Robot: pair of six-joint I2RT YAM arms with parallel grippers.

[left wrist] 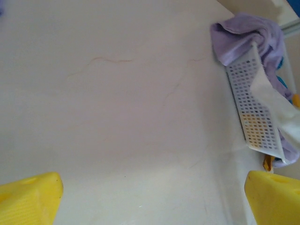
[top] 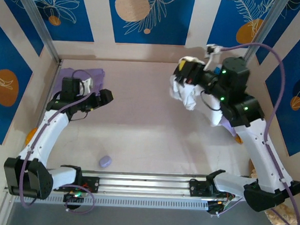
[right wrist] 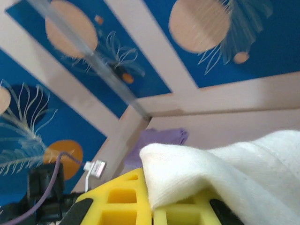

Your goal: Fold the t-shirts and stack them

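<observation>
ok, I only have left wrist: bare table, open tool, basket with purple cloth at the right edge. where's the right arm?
Observer: At the back right. The right tool holds the white shirt up off the table.
Operator: any shirt laid out?
Observer: One purple shirt lies in the far left corner, behind the left tool.
Operator: anything near the bases?
Observer: A small purple blob sits on the table just ahead of the rail, left of centre.
</observation>
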